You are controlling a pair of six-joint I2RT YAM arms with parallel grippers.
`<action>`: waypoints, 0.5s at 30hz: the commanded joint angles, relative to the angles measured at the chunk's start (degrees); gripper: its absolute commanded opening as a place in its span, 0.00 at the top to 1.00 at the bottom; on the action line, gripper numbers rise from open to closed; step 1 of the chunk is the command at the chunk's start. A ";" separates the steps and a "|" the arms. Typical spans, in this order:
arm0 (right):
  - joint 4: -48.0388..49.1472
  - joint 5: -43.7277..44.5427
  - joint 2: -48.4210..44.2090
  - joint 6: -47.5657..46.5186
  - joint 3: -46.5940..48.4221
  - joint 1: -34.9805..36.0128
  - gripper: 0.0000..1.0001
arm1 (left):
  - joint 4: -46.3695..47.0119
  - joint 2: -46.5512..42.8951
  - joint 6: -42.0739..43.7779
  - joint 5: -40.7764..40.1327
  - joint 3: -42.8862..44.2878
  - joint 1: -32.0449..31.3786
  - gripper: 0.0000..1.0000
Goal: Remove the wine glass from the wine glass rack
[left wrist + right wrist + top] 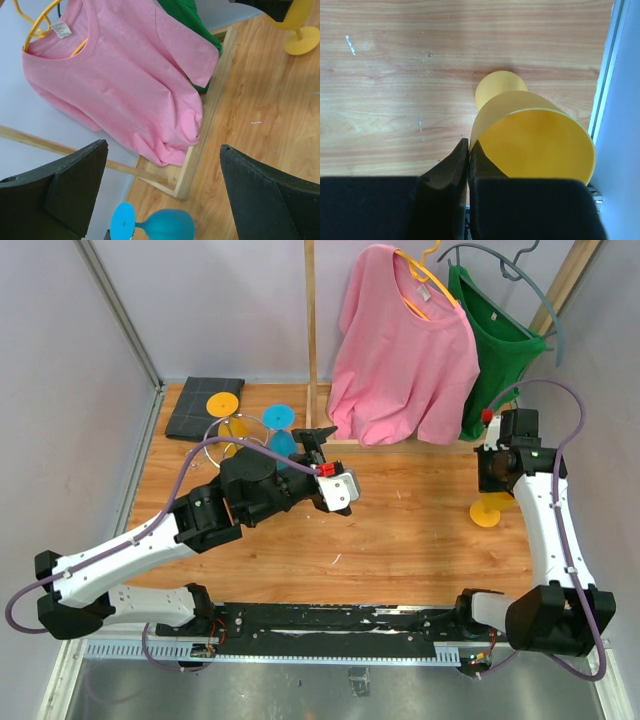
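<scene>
The chrome wine glass rack stands at the back left, and only its thin wire loops show. A blue wine glass hangs on it beside one orange one. My left gripper hovers just right of the rack, wide open and empty. In its wrist view the blue wine glass lies below and between the fingers. At the right edge, a yellow wine glass stands on the table on its foot. My right gripper is shut on its rim.
A wooden clothes rack at the back holds a pink shirt and a green shirt on hangers. Its base frame lies just beyond the left gripper. A dark folded cloth sits at the back left corner. Walls close both sides.
</scene>
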 commanded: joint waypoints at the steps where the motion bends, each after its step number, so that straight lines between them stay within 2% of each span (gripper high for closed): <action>1: 5.69 -3.14 0.11 -0.53 -3.65 -3.28 0.99 | -0.53 -1.73 -2.05 -0.14 0.95 -0.43 0.01; 14: 11.40 -2.25 4.48 0.44 -5.94 -4.84 0.99 | -2.49 -1.78 -3.53 -1.14 1.69 -0.36 0.01; 15: 11.37 -2.23 4.62 0.52 -5.91 -4.82 0.95 | -2.74 -1.82 -3.64 -1.17 1.75 -0.38 0.01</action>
